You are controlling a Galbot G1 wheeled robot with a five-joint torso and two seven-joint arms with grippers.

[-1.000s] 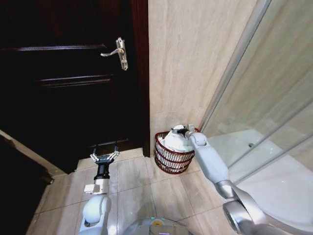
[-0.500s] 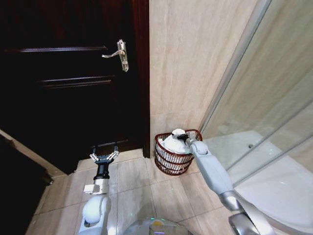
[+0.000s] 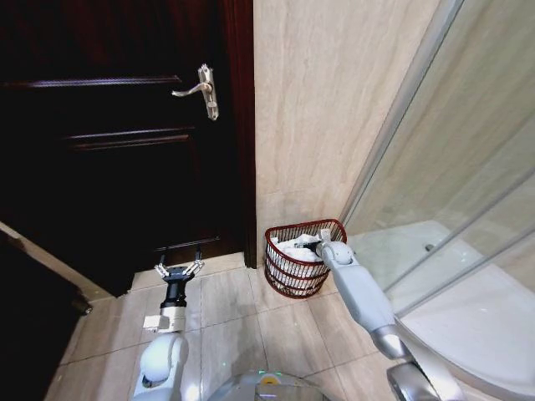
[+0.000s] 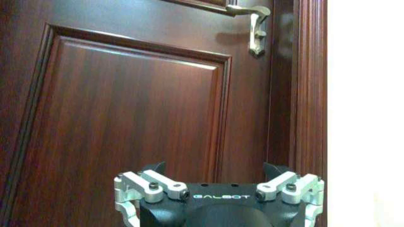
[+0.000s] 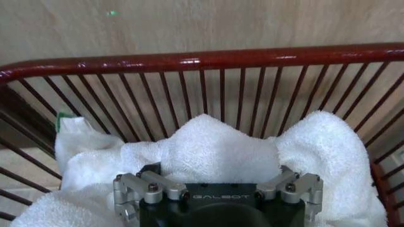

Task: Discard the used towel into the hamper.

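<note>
Two arms are seen. The hamper [image 3: 299, 261] stands on the floor [image 3: 242, 322] against the wall [image 3: 326, 109], and the towel [image 3: 294, 248] is bunched inside it, directly beneath the right hand [image 3: 310, 245] (whether the towel is clamped cannot be told). The left hand [image 3: 178, 269], fingers spread, is parked well apart. A second ago the towel was heaped above the rim; it has since been pushed lower.
</note>
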